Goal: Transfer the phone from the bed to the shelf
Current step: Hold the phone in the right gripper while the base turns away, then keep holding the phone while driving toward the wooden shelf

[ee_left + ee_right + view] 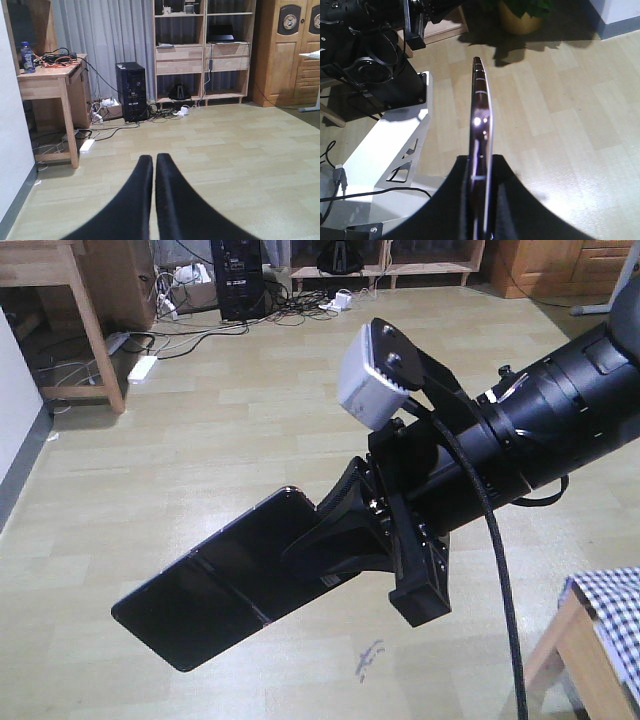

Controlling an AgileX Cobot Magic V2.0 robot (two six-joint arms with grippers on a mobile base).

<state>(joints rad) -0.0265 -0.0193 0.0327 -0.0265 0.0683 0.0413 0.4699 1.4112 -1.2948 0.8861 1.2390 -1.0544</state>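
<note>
Floor [200, 450] of pale planks fills most of every view, so the transfer is in mid-air over open ground. The shelf [180, 66] stands at the far wall, right of a black computer tower [131, 90] and a wooden desk [50, 80], with cables lying on the floor in front of both. Only a corner of the bed [612, 612] shows, near right, with its checked sheet over a light wooden frame.

The right arm [560, 420] reaches in from the right. The right gripper [481, 162] is clamped on the phone [220, 580], its fingers pressed against both flat faces at one end. Most of the phone's length sticks out unsupported to the left, above the floor and well clear of the bed. The wrist view shows it edge-on and slightly bowed. The left gripper [153, 165] has its fingers drawn together with nothing between them.

The step in hand looks like the carry to the shelf. With so much overhang, the grip probably needs to stay firm and the travel smooth, without jolts. The crease [232, 588] across the phone's middle suggests it could flex. The free end should go flat onto a plank first, and the fingers should open only once it is supported.
</note>
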